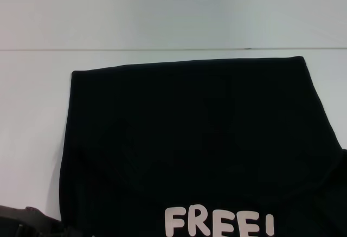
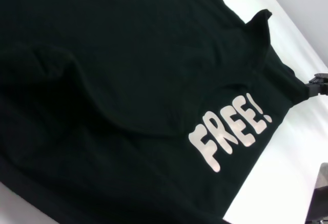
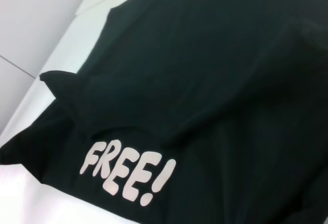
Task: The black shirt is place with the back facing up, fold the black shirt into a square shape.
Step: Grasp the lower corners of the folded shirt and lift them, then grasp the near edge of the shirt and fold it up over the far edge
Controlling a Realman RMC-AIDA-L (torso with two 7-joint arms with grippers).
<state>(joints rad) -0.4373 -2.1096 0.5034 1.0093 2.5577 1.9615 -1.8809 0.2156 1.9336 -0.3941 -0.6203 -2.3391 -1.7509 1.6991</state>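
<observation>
Right claw (image 2: pixel 313 85) grips black shirt (image 1: pixel 190 139) edge; left claw's state unclear

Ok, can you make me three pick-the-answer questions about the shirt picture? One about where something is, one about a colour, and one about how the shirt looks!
1. Where is the FREE! lettering in the head view?
A. far edge
B. near edge
C. off the shirt

2. What colour is the lettering?
A. white
B. red
C. green

3. How does the black shirt lie?
A. hanging up
B. rolled into a ball
C. spread on the table, partly folded

Answers: 1 B, letters sit at the shirt's near end. 2 A, they show white on black. 3 C, flaps overlap the body.
</observation>
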